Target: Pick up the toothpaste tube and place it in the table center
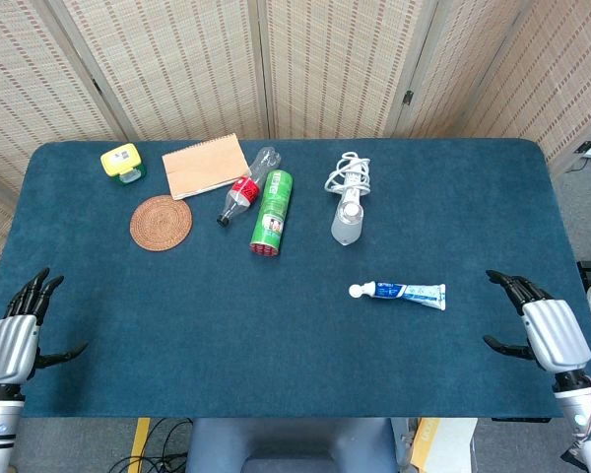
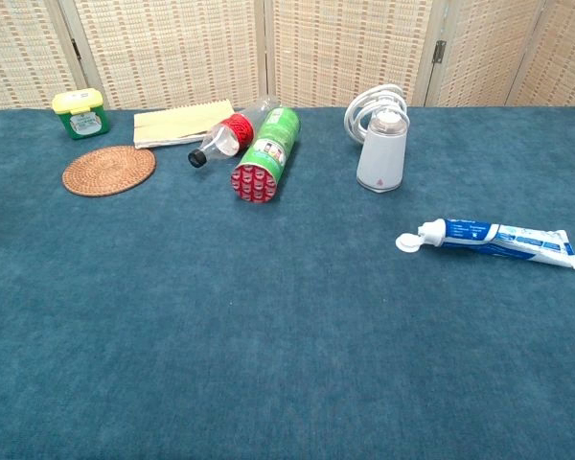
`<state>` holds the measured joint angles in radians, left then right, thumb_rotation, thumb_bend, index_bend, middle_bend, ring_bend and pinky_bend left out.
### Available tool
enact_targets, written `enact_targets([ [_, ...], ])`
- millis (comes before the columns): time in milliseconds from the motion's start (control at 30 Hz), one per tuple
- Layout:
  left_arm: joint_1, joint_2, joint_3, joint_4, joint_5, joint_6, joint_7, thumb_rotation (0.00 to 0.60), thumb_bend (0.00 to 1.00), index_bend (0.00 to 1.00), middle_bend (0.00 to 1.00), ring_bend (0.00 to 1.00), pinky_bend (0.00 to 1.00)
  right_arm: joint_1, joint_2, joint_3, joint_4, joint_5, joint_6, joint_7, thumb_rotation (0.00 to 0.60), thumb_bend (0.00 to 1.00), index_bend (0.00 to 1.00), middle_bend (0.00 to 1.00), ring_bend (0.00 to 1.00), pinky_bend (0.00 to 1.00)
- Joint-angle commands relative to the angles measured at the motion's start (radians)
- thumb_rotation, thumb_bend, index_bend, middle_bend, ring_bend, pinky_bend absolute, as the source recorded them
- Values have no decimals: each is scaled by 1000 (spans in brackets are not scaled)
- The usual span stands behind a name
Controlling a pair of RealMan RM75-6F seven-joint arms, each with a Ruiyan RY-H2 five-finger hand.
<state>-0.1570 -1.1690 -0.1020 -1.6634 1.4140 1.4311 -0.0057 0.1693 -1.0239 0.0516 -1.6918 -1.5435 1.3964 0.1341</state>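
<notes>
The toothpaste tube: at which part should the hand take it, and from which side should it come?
Probably across the middle of the body of the tube, from above. It lies flat, cap pointing left, so its long sides are free for fingers. The right hand is nearer, open at the table edge.

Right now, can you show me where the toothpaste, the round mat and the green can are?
toothpaste [image 1: 404, 292], head view, middle of the tube.
round mat [image 2: 108, 170], chest view, centre of the weave.
green can [image 1: 273, 210], head view, middle of its side.
</notes>
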Motion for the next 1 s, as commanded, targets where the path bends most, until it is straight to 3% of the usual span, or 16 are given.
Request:
enact_targets([
  [33,-4,-14,6,36,21,18,80,600,70,116,0,0,139,0,11,-9,-6,11,-23,7,600,127,139,254,196,314],
  [167,-4,-26,12,49,35,30,128,600,70,116,0,0,139,6,13,-11,-3,6,-34,23,600,127,139,221,168,265],
  [667,1,-23,27,57,50,32,138,600,70,123,0,0,139,13,-20,-7,28,-9,-24,15,600,147,139,223,167,263],
  [1000,5,-17,33,44,61,38,129,600,70,123,0,0,139,140,-53,20,47,38,-227,-21,600,225,139,249,167,263],
])
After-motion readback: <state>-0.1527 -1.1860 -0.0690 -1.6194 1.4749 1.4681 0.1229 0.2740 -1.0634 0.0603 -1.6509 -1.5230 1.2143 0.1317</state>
